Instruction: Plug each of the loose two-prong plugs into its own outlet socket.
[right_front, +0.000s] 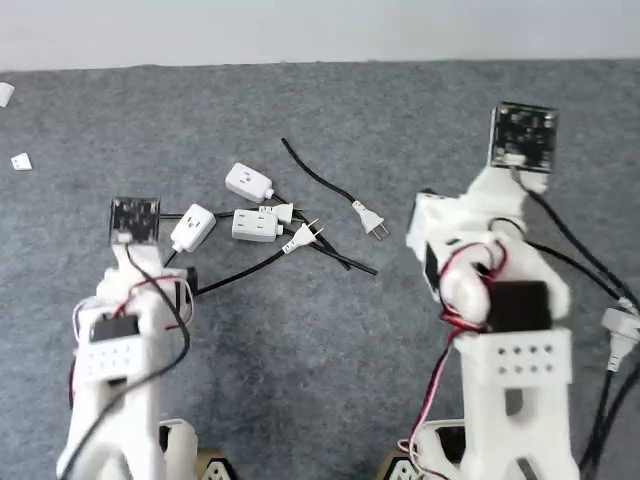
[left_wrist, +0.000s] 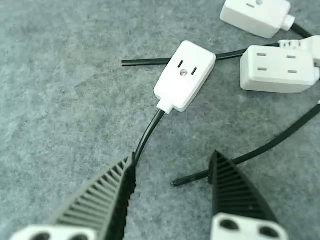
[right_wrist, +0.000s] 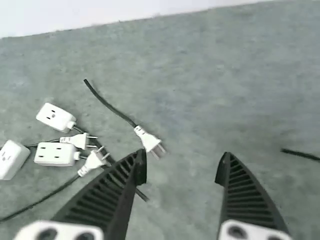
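Observation:
Three white outlet sockets lie left of the table's middle: one nearest the left arm (right_front: 193, 227), one in the centre (right_front: 256, 225), one farther back (right_front: 248, 181). Two white plugs (right_front: 283, 212) (right_front: 303, 237) lie beside the centre socket; a third plug (right_front: 370, 220) lies apart to the right. My left gripper (left_wrist: 174, 159) is open above the mat, just short of the nearest socket (left_wrist: 184, 75) and straddling its black cord (left_wrist: 146, 139). My right gripper (right_wrist: 184, 156) is open, with the lone plug (right_wrist: 149, 142) just beyond its fingertips.
Black cords (right_front: 318, 180) trail across the grey mat (right_front: 330, 340) between sockets and plugs. A loose cord end (left_wrist: 192, 177) lies between my left fingers. Small white scraps (right_front: 20, 161) sit at the far left. Arm cables (right_front: 600, 270) hang at the right.

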